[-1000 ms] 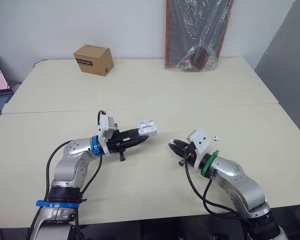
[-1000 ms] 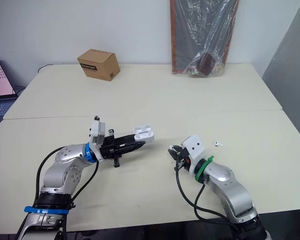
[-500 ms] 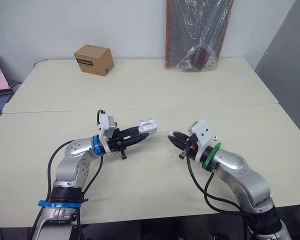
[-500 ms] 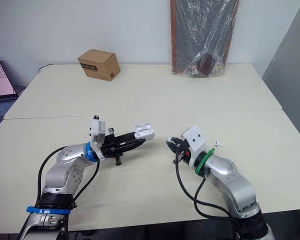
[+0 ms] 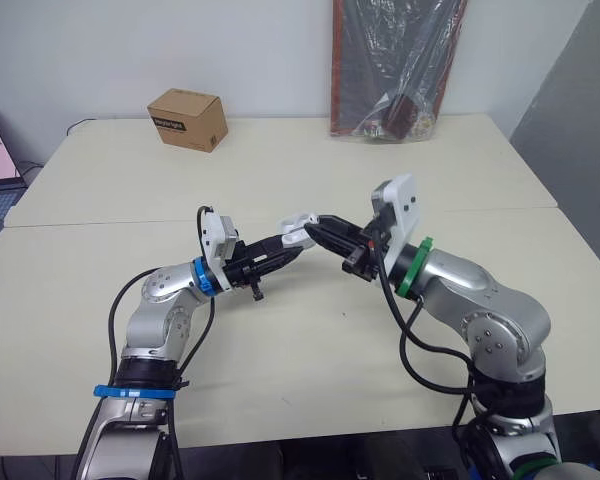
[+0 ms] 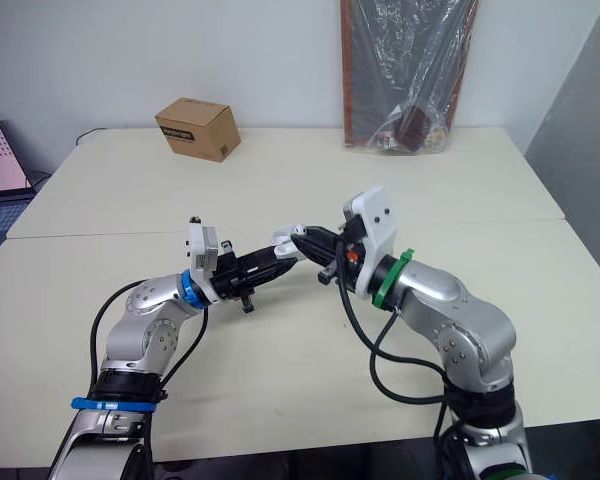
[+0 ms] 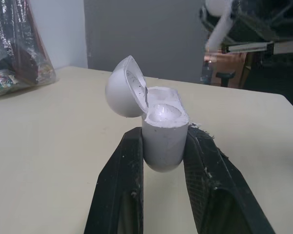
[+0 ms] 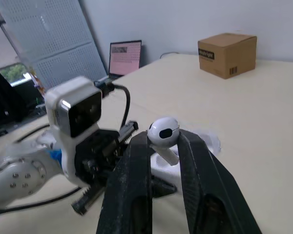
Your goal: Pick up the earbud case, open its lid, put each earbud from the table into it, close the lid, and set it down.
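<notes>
Earbud held at the open case, above the table.
The left gripper (image 5: 288,247) clamps the white earbud case (image 7: 164,129), its lid (image 7: 124,88) flipped open, raised over the table (image 5: 280,165); the right gripper (image 8: 163,140) pinches an earbud (image 8: 163,130) just beside the case's mouth.

No legible text; cardboard box (image 5: 188,119) label print too small to read.
</notes>
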`<state>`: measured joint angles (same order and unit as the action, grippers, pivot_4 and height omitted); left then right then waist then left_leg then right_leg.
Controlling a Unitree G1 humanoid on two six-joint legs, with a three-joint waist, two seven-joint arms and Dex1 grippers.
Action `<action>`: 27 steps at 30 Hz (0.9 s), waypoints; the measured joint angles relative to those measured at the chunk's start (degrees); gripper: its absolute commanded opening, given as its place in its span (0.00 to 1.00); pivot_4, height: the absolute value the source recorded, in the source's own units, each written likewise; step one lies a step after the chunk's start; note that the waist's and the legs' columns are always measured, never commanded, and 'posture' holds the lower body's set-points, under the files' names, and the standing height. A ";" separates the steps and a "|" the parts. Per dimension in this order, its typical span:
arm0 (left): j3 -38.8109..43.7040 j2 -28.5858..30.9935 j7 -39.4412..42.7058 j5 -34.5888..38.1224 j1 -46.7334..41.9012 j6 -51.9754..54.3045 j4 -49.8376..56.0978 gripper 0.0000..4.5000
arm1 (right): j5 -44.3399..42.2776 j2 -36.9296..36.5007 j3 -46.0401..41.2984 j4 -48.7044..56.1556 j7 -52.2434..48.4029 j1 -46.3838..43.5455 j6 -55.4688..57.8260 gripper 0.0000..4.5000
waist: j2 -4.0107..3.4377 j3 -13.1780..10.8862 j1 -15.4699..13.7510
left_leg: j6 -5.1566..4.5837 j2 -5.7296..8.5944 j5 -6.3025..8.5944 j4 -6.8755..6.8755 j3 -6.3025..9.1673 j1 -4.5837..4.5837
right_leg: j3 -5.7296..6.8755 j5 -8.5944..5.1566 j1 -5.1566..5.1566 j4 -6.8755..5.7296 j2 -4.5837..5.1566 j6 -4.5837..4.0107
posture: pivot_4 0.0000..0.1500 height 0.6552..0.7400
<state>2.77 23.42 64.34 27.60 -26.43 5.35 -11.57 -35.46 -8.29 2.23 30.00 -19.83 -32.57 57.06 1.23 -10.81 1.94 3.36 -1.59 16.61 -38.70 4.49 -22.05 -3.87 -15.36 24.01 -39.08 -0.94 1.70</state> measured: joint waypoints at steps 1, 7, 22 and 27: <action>-0.10 -0.31 -0.14 -0.10 -0.12 -0.09 -0.04 0.17 | -0.40 0.80 -0.29 -0.77 0.54 -0.73 0.34 0.09 | 0.00 0.00 -0.01 | 0.00 0.00 0.00 0.00 0.00 0.00 | 0.01 0.00 0.00 0.00 0.00 0.00 | 1.00 1.00; -0.11 -2.42 -2.24 -1.07 -0.28 -1.65 -0.03 0.17 | -1.81 2.75 -0.63 -3.99 3.18 -2.54 2.19 0.09 | 0.00 0.00 -0.01 | 0.00 0.01 0.00 0.01 0.00 -0.01 | 0.01 0.00 0.00 0.00 0.02 0.00 | 1.00 1.00; -0.13 -3.90 -3.73 -1.96 -1.33 -2.98 -0.01 0.17 | -1.66 4.17 0.20 -6.25 6.37 -3.20 3.75 0.09 | 0.00 0.00 0.04 | 0.00 0.01 0.00 0.02 0.00 -0.01 | 0.01 0.01 0.01 0.00 0.02 -0.01 | 1.00 1.00; -0.23 -4.66 -3.89 -1.96 -1.32 -3.00 0.45 0.17 | -1.55 4.40 0.56 -7.33 7.28 -4.30 3.75 0.09 | 0.00 0.00 0.05 | 0.00 0.01 0.00 0.02 0.01 -0.01 | 0.02 0.01 0.01 0.00 0.02 -0.01 | 1.00 1.00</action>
<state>2.54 18.76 60.46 25.65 -27.75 2.35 -11.12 -37.01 -3.89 2.79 22.67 -12.55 -36.87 60.82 1.22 -10.81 1.99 3.36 -1.58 16.61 -38.68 4.50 -22.05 -3.86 -15.35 24.02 -39.08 -0.92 1.69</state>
